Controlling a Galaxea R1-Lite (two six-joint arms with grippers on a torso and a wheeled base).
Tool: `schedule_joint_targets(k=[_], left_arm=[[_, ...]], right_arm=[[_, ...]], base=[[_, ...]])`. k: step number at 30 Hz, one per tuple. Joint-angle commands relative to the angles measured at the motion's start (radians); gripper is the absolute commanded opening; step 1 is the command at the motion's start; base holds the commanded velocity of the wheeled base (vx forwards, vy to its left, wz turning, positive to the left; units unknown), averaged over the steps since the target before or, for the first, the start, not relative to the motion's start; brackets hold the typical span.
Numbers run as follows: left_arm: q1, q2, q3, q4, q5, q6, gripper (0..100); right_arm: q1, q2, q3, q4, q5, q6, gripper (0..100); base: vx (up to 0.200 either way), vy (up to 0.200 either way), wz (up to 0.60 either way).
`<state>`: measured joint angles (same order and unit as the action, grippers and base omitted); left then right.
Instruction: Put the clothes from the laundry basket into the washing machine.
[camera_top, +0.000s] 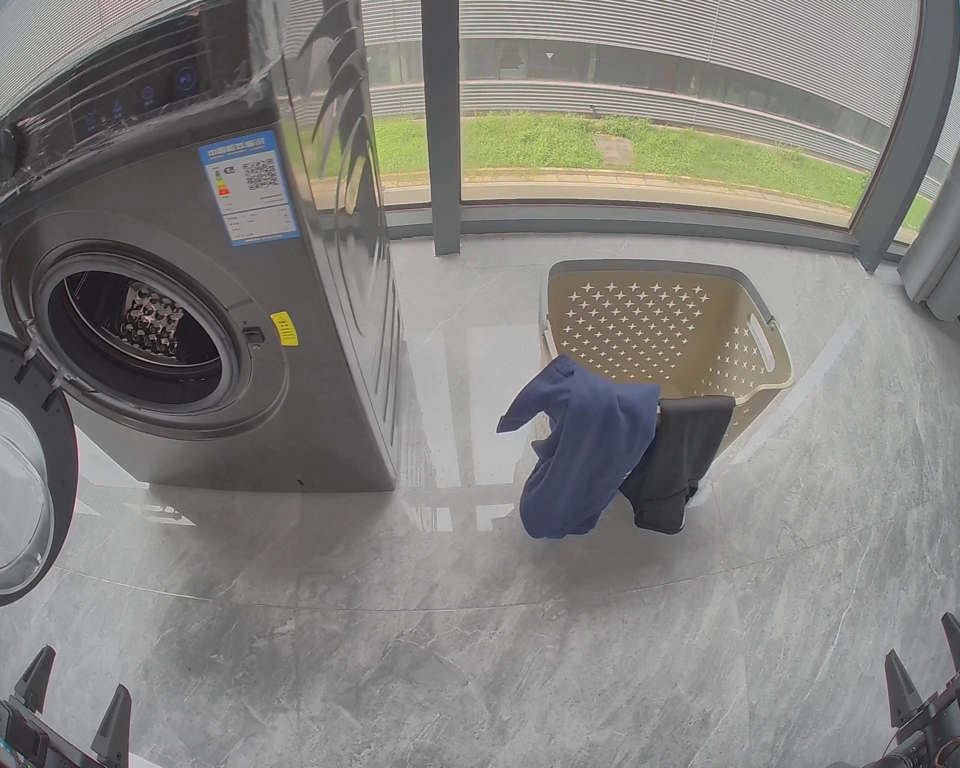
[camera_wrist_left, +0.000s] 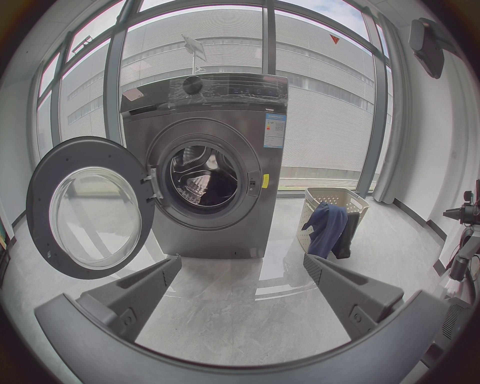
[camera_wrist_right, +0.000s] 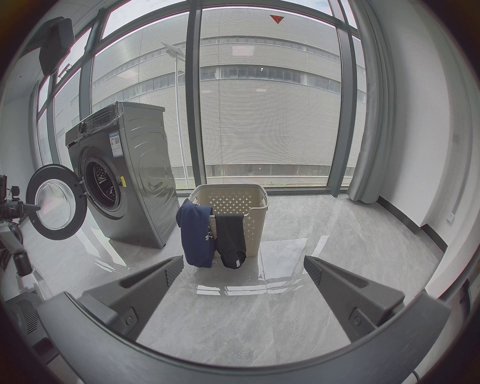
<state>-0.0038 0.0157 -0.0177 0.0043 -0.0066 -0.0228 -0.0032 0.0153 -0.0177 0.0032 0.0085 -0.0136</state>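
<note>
Low at the near edge of the head view, the left pincer (camera_top: 78, 690) hovers over the grey, marble-patterned floor (camera_top: 480, 650) with its two dark fingers spread apart and nothing between them. The right pincer (camera_top: 921, 652) sits at the opposite near corner, likewise released and carrying nothing. Both are well apart from the laundry and from the machine.

On the robot's left stands the grey metal front-loading washing machine (camera_top: 330, 380). Its round door with a glass porthole (camera_top: 25, 490) is swung fully open towards the robot's left, hinged at the left of the opening. The perforated steel drum (camera_top: 145, 325) shows through the round mouth.

To the right of the machine, and apart from it, stands the beige plastic laundry basket with star-shaped holes (camera_top: 650, 320), upright on the floor. Two garments hang over its near rim, draped down the outside wall. The dark blue cloth garment (camera_top: 585, 450) is on the side closer to the machine, and one end of it reaches out past the basket's corner. The black cloth garment (camera_top: 685, 460) hangs just beside it, touching it, on the side away from the machine. Both hang low, close to the floor.

Behind the basket runs a tall glass window wall with dark frames (camera_top: 440, 130). A pale curtain (camera_top: 935, 265) hangs at its right end.
</note>
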Motion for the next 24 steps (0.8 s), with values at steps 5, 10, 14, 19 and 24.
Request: schedule_joint_targets(k=[5,10,14,19,24], left_arm=[[-0.002,-0.013,0.018,0.002,-0.003,-0.002,100],[-0.002,-0.013,0.018,0.002,-0.003,0.000,100],[-0.002,-0.013,0.018,0.002,-0.003,-0.002,100],[-0.002,-0.013,0.018,0.002,-0.003,-0.002,100],[-0.002,-0.013,0.018,0.000,0.000,0.001,100]], right_arm=[[0.000,-0.015,0.018,0.000,0.001,0.000,100],[0.000,-0.015,0.018,0.001,0.001,-0.002,100],[-0.006,-0.015,0.018,0.001,-0.001,-0.002,100],[-0.006,-0.015,0.018,0.000,-0.005,0.003,100],[-0.004,-0.015,0.018,0.000,-0.002,0.003,100]], base=[[0.000,-0.160,0.00],[0.000,0.000,0.00],[0.000,0.000,0.15],[0.000,0.000,0.60],[0.000,-0.080,0.00]])
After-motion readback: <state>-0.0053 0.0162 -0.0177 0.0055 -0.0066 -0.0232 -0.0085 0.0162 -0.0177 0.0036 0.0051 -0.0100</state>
